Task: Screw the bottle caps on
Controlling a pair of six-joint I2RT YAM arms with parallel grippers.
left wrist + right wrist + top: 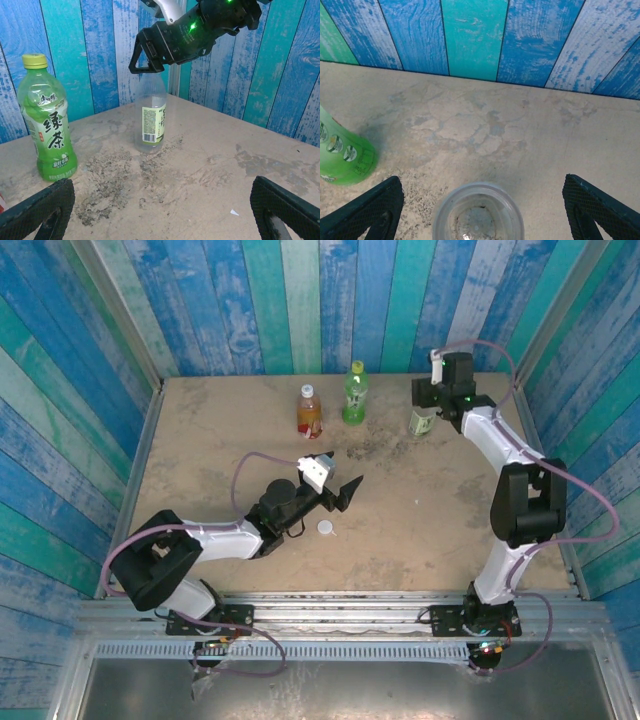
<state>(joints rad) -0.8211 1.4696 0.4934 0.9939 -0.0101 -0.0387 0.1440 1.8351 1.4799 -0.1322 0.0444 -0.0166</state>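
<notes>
Three bottles stand at the back of the table. The amber bottle (309,411) with a red label and the green bottle (354,395) each carry a cap. The green bottle (47,131) wears a yellow-green cap (35,60). The clear bottle (421,422) with a green label has an open mouth (478,212). My right gripper (428,400) hangs just above it, open, with fingers (600,210) wide on either side of the neck and not touching. A loose white cap (326,528) lies on the table near my left gripper (338,480), which is open and holds nothing.
Blue and green plank walls (300,300) close in the table on three sides, right behind the bottles. The tabletop (230,440) is brown and stained. A small white scrap (234,212) lies by my left gripper's right finger.
</notes>
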